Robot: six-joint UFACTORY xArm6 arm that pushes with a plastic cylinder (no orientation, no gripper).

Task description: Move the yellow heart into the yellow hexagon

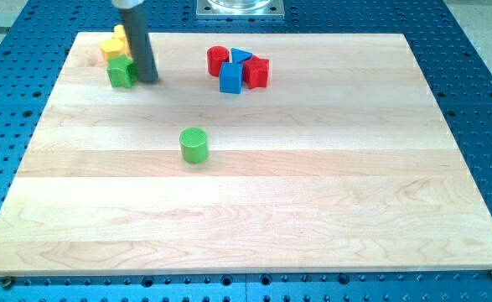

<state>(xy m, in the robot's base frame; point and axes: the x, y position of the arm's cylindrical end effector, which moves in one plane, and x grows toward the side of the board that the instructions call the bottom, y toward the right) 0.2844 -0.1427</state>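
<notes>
Two yellow blocks sit at the board's top left: one point(111, 48) shows most of its top, the other point(121, 33) is partly hidden behind the rod. I cannot tell which is the heart and which the hexagon. They touch or nearly touch. A green block point(121, 72) sits just below them. My tip point(148, 80) rests on the board right next to the green block's right side, below and right of the yellow blocks.
A green cylinder point(194, 144) stands near the board's middle. At the top middle is a cluster: a red block point(219, 59), a blue triangle point(241, 56), a blue block point(230, 77) and a red block point(256, 73).
</notes>
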